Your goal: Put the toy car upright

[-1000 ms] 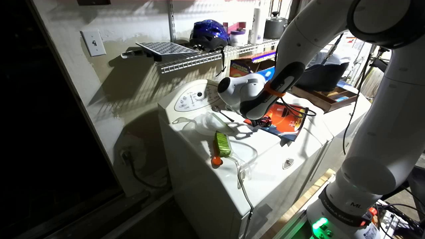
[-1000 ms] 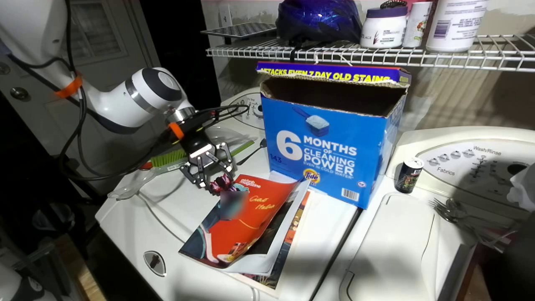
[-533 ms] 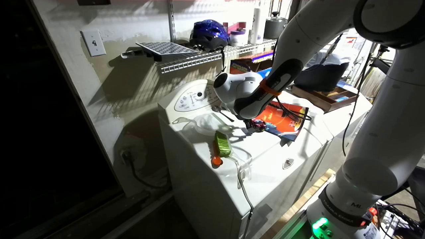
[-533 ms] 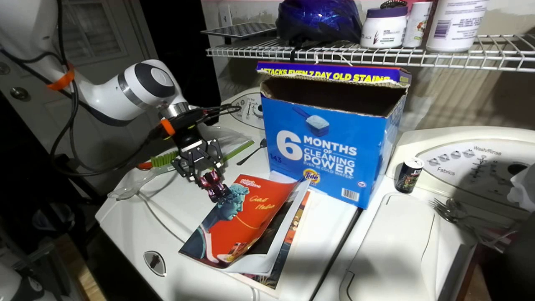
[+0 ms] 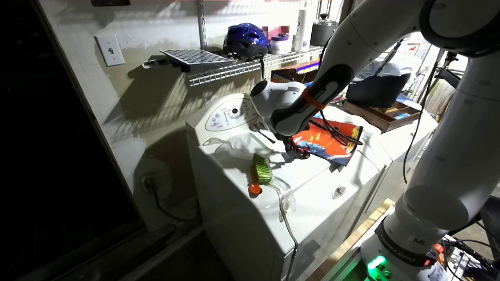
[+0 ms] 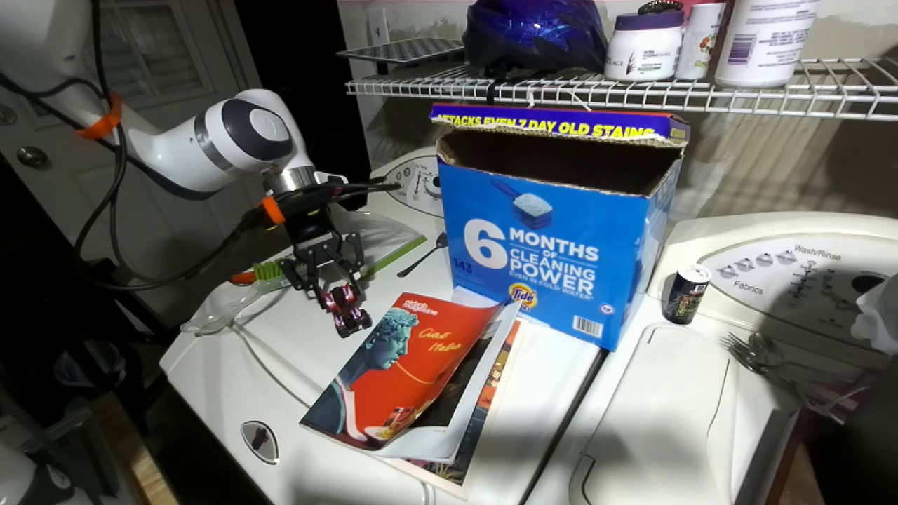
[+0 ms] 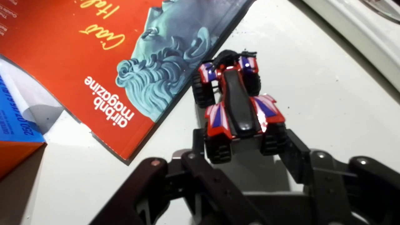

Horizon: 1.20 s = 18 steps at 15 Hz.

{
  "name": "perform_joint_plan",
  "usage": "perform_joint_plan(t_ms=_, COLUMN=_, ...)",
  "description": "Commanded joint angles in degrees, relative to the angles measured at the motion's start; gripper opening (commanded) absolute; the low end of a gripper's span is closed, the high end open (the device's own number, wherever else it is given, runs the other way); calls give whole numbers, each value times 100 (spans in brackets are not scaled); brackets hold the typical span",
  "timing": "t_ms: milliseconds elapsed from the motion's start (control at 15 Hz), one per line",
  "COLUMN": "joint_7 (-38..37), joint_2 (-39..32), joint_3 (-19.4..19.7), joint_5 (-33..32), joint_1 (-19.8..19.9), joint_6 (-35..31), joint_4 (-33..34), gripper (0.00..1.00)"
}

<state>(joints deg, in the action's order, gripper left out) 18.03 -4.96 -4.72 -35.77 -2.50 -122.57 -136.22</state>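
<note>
The toy car (image 7: 236, 104) is a red quad bike with blue and white stripes, a black seat and black wheels. In the wrist view my gripper (image 7: 245, 142) is shut on it, one finger against each rear wheel. Its seat faces the camera and its front points away from the gripper. In both exterior views the car (image 5: 302, 153) (image 6: 346, 310) hangs below the gripper (image 5: 291, 147) (image 6: 339, 287), tilted front-down, beside the magazine and over the white machine top. I cannot tell whether its front wheels touch the surface.
A red magazine (image 6: 435, 344) lies beside the car; it also shows in the wrist view (image 7: 62, 62). A tall blue detergent box (image 6: 540, 245) stands behind it. A green brush (image 5: 261, 169), a clear dustpan (image 5: 246, 144) and a dark spoon (image 6: 424, 256) lie near the arm. A can (image 6: 686, 294) stands farther off.
My gripper has carried the car off the magazine's edge, leftward in both exterior views. The car has swung from lying sideways to pointing front-down. The grip stays shut.
</note>
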Motion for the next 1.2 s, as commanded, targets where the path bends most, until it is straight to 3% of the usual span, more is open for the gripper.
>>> perform_joint_plan(t_ms=0, joint_7=-58, joint_2=-9, joint_3=28, joint_5=272, joint_1=-29, joint_6=-146, joint_4=31, gripper=67)
perform_joint_plan(t_ms=67, joint_7=-61, joint_2=1, joint_3=31, joint_5=318, joint_1=-25, joint_6=-185, joint_4=30, gripper=88)
perform_joint_plan(t_ms=200, joint_7=-40, joint_2=35, joint_3=44, joint_5=447, joint_1=-10, joint_6=-261, joint_4=17, gripper=98)
perform_joint_plan(t_ms=400, joint_7=-15, joint_2=155, joint_3=69, joint_5=604, joint_1=6, joint_6=-364, joint_4=-58, gripper=100)
perform_joint_plan(t_ms=733, joint_7=622, joint_2=1217, joint_3=232, joint_5=1511, joint_1=149, joint_6=-803, joint_4=-510, gripper=100)
perform_joint_plan(t_ms=1133, joint_7=1756, joint_2=2434, joint_3=815, joint_5=2631, joint_1=13, joint_6=-974, joint_4=-948, gripper=100)
